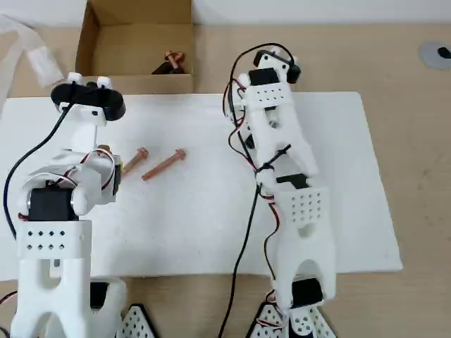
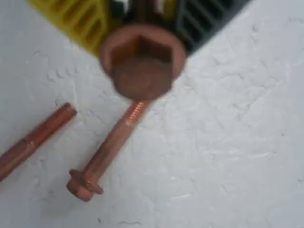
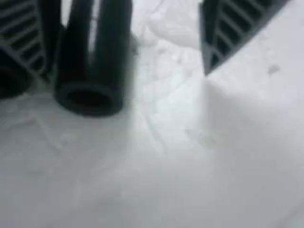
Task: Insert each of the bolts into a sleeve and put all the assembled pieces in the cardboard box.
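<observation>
Left wrist view: left gripper [image 2: 142,14] grips a stiff, probably slick bolt [image 2: 142,61] by its shank; right gripper [image 3: 123,42] gapes beside a sleeve [image 3: 92,61]

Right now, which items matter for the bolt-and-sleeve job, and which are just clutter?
Job: held bolt; loose bolts; sleeve; box; finished piece inside it.
Clutter: clear plastic; grey disc.
</observation>
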You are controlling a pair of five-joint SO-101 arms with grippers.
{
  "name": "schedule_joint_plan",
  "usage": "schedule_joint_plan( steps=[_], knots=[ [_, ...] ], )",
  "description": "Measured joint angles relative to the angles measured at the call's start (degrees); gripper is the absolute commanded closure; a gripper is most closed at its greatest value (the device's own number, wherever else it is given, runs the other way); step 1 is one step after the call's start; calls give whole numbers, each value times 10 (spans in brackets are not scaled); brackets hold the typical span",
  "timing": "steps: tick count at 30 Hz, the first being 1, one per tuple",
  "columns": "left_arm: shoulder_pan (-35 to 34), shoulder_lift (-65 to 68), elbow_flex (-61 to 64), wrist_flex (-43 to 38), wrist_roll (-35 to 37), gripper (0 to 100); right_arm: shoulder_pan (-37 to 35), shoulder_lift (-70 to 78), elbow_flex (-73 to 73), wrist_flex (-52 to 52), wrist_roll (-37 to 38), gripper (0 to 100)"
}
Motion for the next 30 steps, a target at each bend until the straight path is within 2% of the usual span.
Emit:
schedule_joint_plan(
  steps=[12,17,25,30],
  knots=[
    [0,0,0,0,0,993,-2,1,0,-1,20,893],
    [0,0,0,0,0,993,-2,1,0,5,21,992],
    [0,0,0,0,0,993,-20,1,-1,20,23,989],
    [0,-8,0,0,7,993,-21,3,-58,78,76,989]
  ],
)
